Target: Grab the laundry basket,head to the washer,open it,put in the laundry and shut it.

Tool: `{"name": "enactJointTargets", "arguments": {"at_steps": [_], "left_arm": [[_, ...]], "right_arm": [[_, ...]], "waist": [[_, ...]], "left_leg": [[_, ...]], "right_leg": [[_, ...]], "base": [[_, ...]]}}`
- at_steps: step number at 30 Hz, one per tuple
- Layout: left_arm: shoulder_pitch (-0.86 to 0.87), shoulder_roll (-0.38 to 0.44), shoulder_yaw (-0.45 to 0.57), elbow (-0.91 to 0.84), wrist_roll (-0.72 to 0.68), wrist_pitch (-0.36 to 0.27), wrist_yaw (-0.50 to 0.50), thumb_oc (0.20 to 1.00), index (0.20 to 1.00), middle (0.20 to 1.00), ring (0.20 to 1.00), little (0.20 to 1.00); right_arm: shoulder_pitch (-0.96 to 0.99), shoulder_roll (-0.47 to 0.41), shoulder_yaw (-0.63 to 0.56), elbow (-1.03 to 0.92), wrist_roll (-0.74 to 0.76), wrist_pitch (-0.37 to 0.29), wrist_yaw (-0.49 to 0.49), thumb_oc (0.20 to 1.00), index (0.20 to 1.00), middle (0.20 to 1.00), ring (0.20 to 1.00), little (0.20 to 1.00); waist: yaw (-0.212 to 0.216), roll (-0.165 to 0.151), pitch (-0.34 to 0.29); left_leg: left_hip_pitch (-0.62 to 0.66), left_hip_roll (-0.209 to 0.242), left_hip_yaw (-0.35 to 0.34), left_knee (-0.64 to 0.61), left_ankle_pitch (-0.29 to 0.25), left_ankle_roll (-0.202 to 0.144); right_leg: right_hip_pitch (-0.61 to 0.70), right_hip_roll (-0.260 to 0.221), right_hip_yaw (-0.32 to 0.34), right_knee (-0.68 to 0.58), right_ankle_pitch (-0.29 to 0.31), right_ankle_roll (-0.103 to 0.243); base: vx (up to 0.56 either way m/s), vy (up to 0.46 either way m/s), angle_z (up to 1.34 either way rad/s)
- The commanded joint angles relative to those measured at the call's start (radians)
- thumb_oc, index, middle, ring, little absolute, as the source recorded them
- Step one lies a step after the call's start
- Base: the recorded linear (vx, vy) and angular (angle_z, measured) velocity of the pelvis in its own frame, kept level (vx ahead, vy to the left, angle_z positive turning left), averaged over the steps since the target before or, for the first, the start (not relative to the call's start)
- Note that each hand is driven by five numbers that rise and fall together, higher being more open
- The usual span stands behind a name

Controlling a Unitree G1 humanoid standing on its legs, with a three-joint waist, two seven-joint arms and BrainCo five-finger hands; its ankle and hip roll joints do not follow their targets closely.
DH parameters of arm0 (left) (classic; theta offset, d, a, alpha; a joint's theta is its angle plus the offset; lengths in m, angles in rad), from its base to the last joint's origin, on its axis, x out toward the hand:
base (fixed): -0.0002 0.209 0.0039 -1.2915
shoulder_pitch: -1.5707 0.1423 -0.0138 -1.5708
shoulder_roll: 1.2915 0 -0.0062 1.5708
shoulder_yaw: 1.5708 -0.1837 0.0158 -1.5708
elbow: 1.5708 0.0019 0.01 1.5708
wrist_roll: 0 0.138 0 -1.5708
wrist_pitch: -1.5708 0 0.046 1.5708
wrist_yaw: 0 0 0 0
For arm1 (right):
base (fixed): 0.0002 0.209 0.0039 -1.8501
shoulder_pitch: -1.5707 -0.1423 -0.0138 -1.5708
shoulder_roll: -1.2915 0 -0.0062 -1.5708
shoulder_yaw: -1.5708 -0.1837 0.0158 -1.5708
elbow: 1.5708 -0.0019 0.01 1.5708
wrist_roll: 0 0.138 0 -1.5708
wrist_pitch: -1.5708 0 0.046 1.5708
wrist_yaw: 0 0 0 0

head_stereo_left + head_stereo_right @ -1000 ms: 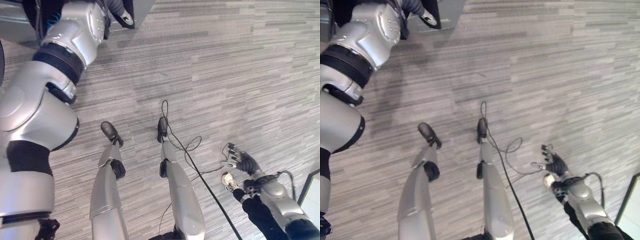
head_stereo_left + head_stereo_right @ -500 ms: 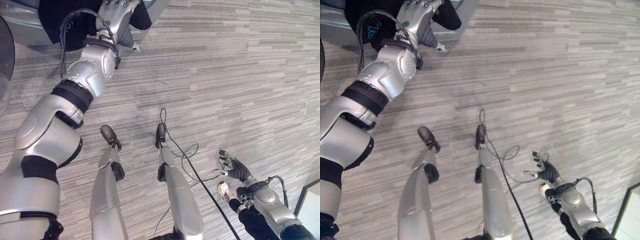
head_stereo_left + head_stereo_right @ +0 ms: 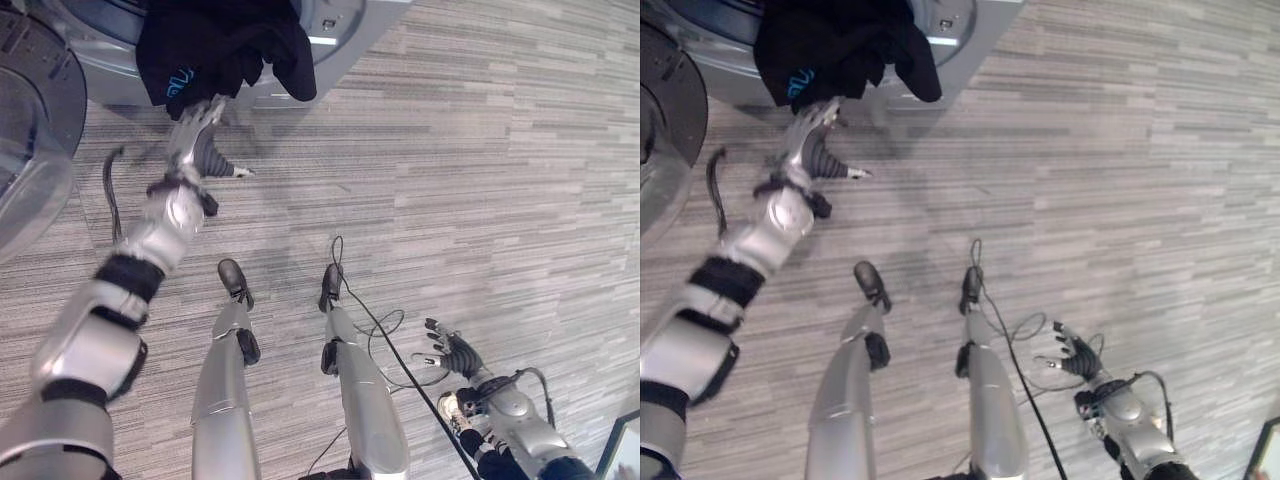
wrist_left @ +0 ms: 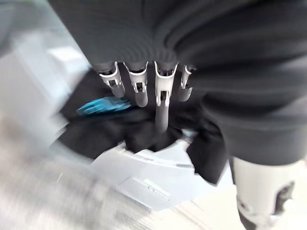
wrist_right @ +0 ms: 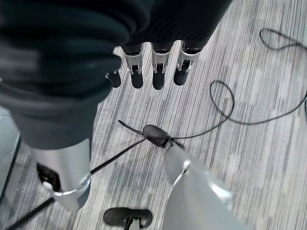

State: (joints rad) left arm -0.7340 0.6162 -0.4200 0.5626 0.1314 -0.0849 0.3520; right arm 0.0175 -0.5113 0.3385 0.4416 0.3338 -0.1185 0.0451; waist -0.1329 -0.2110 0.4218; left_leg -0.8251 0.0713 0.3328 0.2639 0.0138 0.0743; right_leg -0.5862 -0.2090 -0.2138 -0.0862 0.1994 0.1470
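- You are looking down at what is appearing to be a laundry corner of an office-like or lab-like room.
- A silver-grey front-loading washer (image 3: 345,35) is standing at the far edge, with its round glass door (image 3: 30,150) swinging open at the left.
- Dark laundry (image 3: 220,45) is hanging out of the drum opening.
- Grey striped carpet tiling (image 3: 480,170), the commercial kind, is covering the floor.

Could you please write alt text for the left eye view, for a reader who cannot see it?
Dark laundry hangs out of the washer opening at the top, and the robot's left hand reaches up just below it with fingers extended. The washer door stands open on the left. The right hand hangs open low on the right, over grey striped carpet.
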Motion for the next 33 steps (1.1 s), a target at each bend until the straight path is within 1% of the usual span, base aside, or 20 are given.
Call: {"name": "enactJointTargets", "arguments": {"at_steps": [1, 2, 5, 6, 7, 8, 9, 11, 12, 13, 15, 16, 18, 20, 21, 22, 24, 25, 28, 33], "left_arm": [[0.058, -0.034, 0.005, -0.077, -0.063, -0.099, 0.007, 1.000, 1.000, 1.000, 1.000, 1.000], [0.242, -0.047, 0.052, -0.158, -0.079, -0.115, -0.021, 1.000, 1.000, 1.000, 1.000, 1.000], [0.439, -0.071, 0.078, -0.169, -0.101, -0.120, -0.087, 1.000, 1.000, 1.000, 1.000, 1.000], [0.443, -0.071, 0.079, -0.172, -0.100, -0.120, -0.088, 1.000, 1.000, 1.000, 1.000, 1.000], [0.539, -0.059, 0.061, -0.151, -0.065, -0.114, -0.125, 1.000, 1.000, 1.000, 1.000, 1.000], [0.584, -0.053, 0.056, -0.135, -0.049, -0.108, -0.140, 1.000, 1.000, 1.000, 1.000, 1.000], [0.661, -0.053, 0.052, -0.113, -0.028, -0.096, -0.177, 1.000, 1.000, 1.000, 1.000, 1.000], [0.702, -0.062, 0.039, -0.068, 0.014, -0.089, -0.200, 1.000, 1.000, 1.000, 1.000, 1.000], [0.746, -0.074, 0.057, -0.049, 0.022, -0.080, -0.226, 1.000, 1.000, 1.000, 1.000, 1.000], [0.765, -0.077, 0.065, -0.041, 0.027, -0.079, -0.234, 1.000, 1.000, 1.000, 1.000, 1.000], [0.792, -0.100, 0.067, -0.016, 0.043, -0.076, -0.250, 1.000, 1.000, 1.000, 1.000, 1.000], [0.797, -0.118, 0.075, -0.005, 0.036, -0.075, -0.261, 1.000, 1.000, 1.000, 1.000, 1.000], [0.785, -0.151, 0.067, 0.008, 0.021, -0.064, -0.257, 1.000, 1.000, 1.000, 1.000, 1.000], [0.769, -0.165, 0.052, 0.010, 0.020, -0.065, -0.258, 1.000, 1.000, 1.000, 1.000, 1.000], [0.766, -0.175, 0.042, 0.019, 0.020, -0.062, -0.261, 1.000, 1.000, 1.000, 1.000, 1.000], [0.766, -0.175, 0.042, 0.019, 0.020, -0.062, -0.261, 1.000, 1.000, 1.000, 1.000, 1.000], [0.763, -0.185, 0.030, 0.031, 0.022, -0.055, -0.267, 1.000, 1.000, 1.000, 1.000, 1.000], [0.770, -0.176, 0.021, 0.025, 0.032, -0.050, -0.280, 1.000, 1.000, 1.000, 1.000, 1.000], [0.782, -0.166, 0.011, 0.021, 0.016, -0.045, -0.295, 1.000, 1.000, 1.000, 1.000, 1.000], [0.788, -0.165, 0.007, 0.013, 0.006, -0.040, -0.308, 1.000, 1.000, 1.000, 1.000, 1.000]], "right_arm": [[0.065, -0.027, -0.082, 0.043, -0.017, -0.018, -0.028, 1.000, 1.000, 1.000, 1.000, 1.000], [0.063, 0.008, -0.094, 0.077, -0.024, -0.012, -0.035, 1.000, 1.000, 1.000, 1.000, 1.000], [0.052, 0.037, -0.113, 0.138, -0.035, 0.005, -0.048, 1.000, 1.000, 1.000, 1.000, 1.000], [0.053, 0.037, -0.112, 0.139, -0.035, 0.005, -0.048, 1.000, 1.000, 1.000, 1.000, 1.000], [0.048, 0.037, -0.132, 0.179, -0.040, 0.013, -0.056, 1.000, 1.000, 1.000, 1.000, 1.000], [0.044, 0.035, -0.137, 0.191, -0.042, 0.015, -0.061, 1.000, 1.000, 1.000, 1.000, 1.000], [0.027, 0.027, -0.144, 0.214, -0.043, 0.018, -0.068, 1.000, 1.000, 1.000, 1.000, 1.000], [0.016, 0.021, -0.155, 0.252, -0.039, 0.014, -0.070, 1.000, 1.000, 1.000, 1.000, 1.000], [0.002, 0.002, -0.172, 0.275, -0.045, 0.018, -0.071, 1.000, 1.000, 1.000, 1.000, 1.000], [-0.008, -0.008, -0.176, 0.289, -0.048, 0.020, -0.070, 1.000, 1.000, 1.000, 1.000, 1.000], [-0.037, -0.023, -0.192, 0.331, -0.060, 0.024, -0.074, 1.000, 1.000, 1.000, 1.000, 1.000], [-0.061, -0.035, -0.213, 0.356, -0.052, 0.025, -0.083, 1.000, 1.000, 1.000, 1.000, 1.000], [-0.116, -0.034, -0.205, 0.412, -0.060, 0.033, -0.092, 1.000, 1.000, 1.000, 1.000, 1.000], [-0.116, -0.028, -0.206, 0.426, -0.059, 0.034, -0.094, 1.000, 1.000, 1.000, 1.000, 1.000], [-0.102, -0.015, -0.217, 0.435, -0.049, 0.034, -0.095, 1.000, 1.000, 1.000, 1.000, 1.000], [-0.103, -0.014, -0.217, 0.435, -0.049, 0.034, -0.095, 1.000, 1.000, 1.000, 1.000, 1.000], [-0.088, 0.004, -0.217, 0.453, -0.040, 0.038, -0.089, 1.000, 1.000, 1.000, 1.000, 1.000], [-0.076, 0.026, -0.224, 0.485, -0.029, 0.040, -0.092, 1.000, 1.000, 1.000, 1.000, 1.000], [-0.087, 0.060, -0.212, 0.574, -0.021, 0.038, -0.103, 1.000, 1.000, 1.000, 1.000, 1.000], [-0.123, 0.123, -0.218, 0.720, 0.023, 0.040, -0.114, 1.000, 1.000, 1.000, 1.000, 1.000]], "waist": [[0.006, 0.051, -0.054], [0.033, 0.067, -0.066], [0.071, 0.096, -0.091], [0.071, 0.095, -0.090], [0.096, 0.125, -0.106], [0.103, 0.139, -0.106], [0.109, 0.178, -0.095], [0.105, 0.211, -0.098], [0.103, 0.246, -0.102], [0.099, 0.260, -0.106], [0.089, 0.279, -0.117], [0.081, 0.282, -0.124], [0.082, 0.281, -0.131], [0.085, 0.272, -0.129], [0.084, 0.261, -0.133], [0.081, 0.259, -0.134], [0.081, 0.247, -0.157], [0.084, 0.238, -0.172], [0.081, 0.234, -0.194], [0.090, 0.240, -0.192]], "left_leg": [[0.076, 0.016, -0.004, -0.071, -0.077, -0.089], [0.115, 0.003, -0.014, -0.071, -0.087, -0.084], [0.192, -0.025, -0.029, -0.074, -0.105, -0.069], [0.197, -0.026, -0.029, -0.076, -0.105, -0.069], [0.278, -0.056, -0.051, -0.093, -0.115, -0.054], [0.318, -0.068, -0.063, -0.103, -0.116, -0.045], [0.401, -0.088, -0.099, -0.117, -0.117, -0.016], [0.475, -0.093, -0.138, -0.130, -0.127, -0.007], [0.519, -0.086, -0.178, -0.143, -0.097, -0.007], [0.541, -0.087, -0.207, -0.147, -0.097, -0.012], [0.584, -0.099, -0.260, -0.158, -0.104, -0.017], [0.623, -0.121, -0.323, -0.158, -0.115, -0.025], [0.680, -0.136, -0.411, -0.168, -0.124, -0.039], [0.729, -0.142, -0.470, -0.167, -0.139, -0.056], [0.736, -0.154, -0.505, -0.171, -0.138, -0.062], [0.734, -0.157, -0.508, -0.173, -0.133, -0.062], [0.732, -0.123, -0.552, -0.183, -0.123, -0.085], [0.723, -0.089, -0.587, -0.197, -0.108, -0.105], [0.711, -0.026, -0.616, -0.249, -0.075, -0.132], [0.678, 0.050, -0.590, -0.341, -0.004, -0.166]], "right_leg": [[0.183, -0.038, -0.017, 0.077, -0.140, 0.083], [0.218, -0.044, -0.020, 0.080, -0.137, 0.085], [0.265, -0.057, -0.018, 0.115, -0.132, 0.086], [0.269, -0.058, -0.018, 0.115, -0.133, 0.087], [0.292, -0.072, -0.004, 0.197, -0.115, 0.086], [0.294, -0.074, 0.014, 0.259, -0.105, 0.081], [0.262, -0.052, 0.083, 0.476, -0.122, 0.055], [0.238, -0.014, 0.146, 0.583, -0.157, 0.034], [0.197, 0.028, 0.175, 0.578, -0.214, -0.004], [0.195, 0.037, 0.191, 0.534, -0.238, -0.007], [0.192, 0.043, 0.238, 0.402, -0.220, 0.008], [0.193, 0.047, 0.299, 0.262, -0.176, 0.029], [0.162, 0.033, 0.306, 0.128, -0.101, 0.047], [0.216, 0.023, 0.263, 0.095, -0.103, 0.054], [0.238, 0.015, 0.264, 0.114, -0.095, 0.050], [0.236, 0.011, 0.263, 0.112, -0.093, 0.050], [0.251, 0.026, 0.240, 0.146, -0.107, 0.044], [0.263, 0.044, 0.206, 0.168, -0.127, 0.027], [0.301, 0.075, 0.130, 0.135, -0.145, 0.005], [0.295, 0.118, 0.095, 0.106, -0.160, -0.011]], "base": [[0.07, 0.068, 0.08], [0.08, 0.082, 0.09], [0.10, 0.100, 0.13], [0.17, 0.152, 0.19], [0.17, 0.175, 0.22], [0.32, 0.311, 0.40], [0.27, 0.233, 0.62], [0.28, 0.134, 0.98], [0.24, -0.017, 1.10], [0.24, -0.085, 0.90], [0.26, -0.157, 0.84], [0.30, -0.240, 1.27], [0.31, -0.313, 1.93], [0.22, -0.276, 1.41], [0.08, -0.169, 1.27], [0.04, -0.197, 1.56], [0.10, -0.368, 2.03], [0.11, -0.489, 1.48], [0.03, -0.342, 0.83], [-0.04, -0.117, 0.22]]}}
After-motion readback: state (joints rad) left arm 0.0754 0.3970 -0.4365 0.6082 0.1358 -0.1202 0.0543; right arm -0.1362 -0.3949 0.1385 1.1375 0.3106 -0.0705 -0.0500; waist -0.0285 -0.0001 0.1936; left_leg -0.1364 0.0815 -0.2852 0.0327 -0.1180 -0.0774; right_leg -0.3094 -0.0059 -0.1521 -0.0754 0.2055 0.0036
